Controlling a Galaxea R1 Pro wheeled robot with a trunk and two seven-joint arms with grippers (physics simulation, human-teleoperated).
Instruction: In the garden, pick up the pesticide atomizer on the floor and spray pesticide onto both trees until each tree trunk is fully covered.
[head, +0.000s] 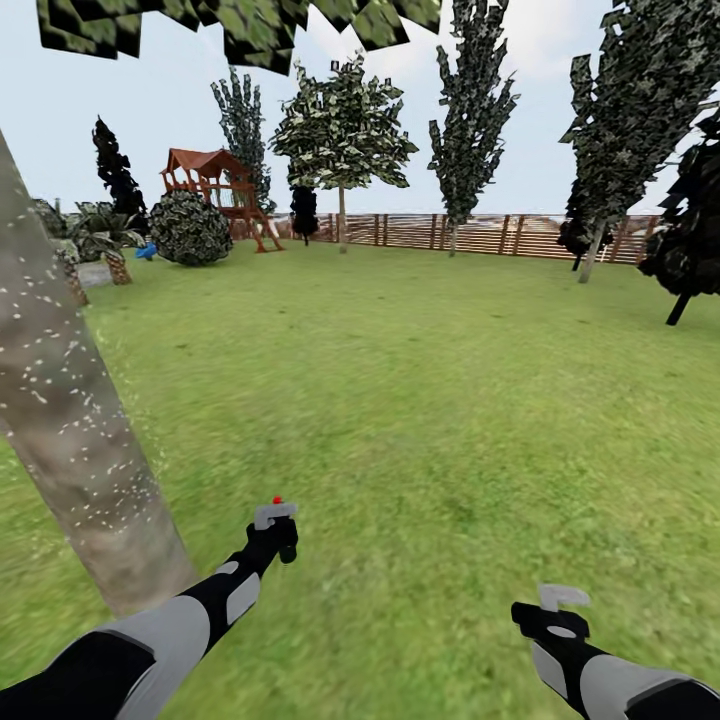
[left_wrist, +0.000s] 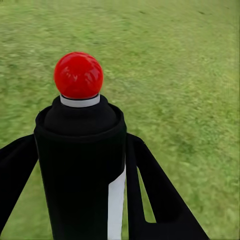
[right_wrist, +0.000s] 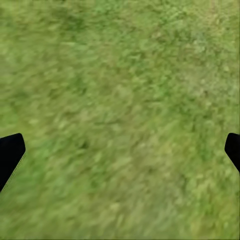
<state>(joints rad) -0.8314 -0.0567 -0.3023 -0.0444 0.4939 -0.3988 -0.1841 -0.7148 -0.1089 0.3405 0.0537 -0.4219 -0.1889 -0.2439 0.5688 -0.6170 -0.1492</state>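
The left gripper (left_wrist: 82, 165) has its jaws clenched on the pesticide atomizer (left_wrist: 80, 150), the dark bottle standing upright between the fingers with its red dot (left_wrist: 78, 75) on top; in the head view the atomizer (head: 274, 517) sits at the arm's tip, nozzle facing out over the lawn (head: 450, 400), not toward the trunk. The right gripper (head: 560, 610) hangs low over the grass with its jaws released and nothing between them, probably kept clear as a spare. Just left of the left arm rises the tree trunk (head: 70, 420), dotted with white pesticide specks (head: 50, 330), so this tree looks treated. The second tree (head: 342, 135) stands far off near the fence (head: 480, 232).
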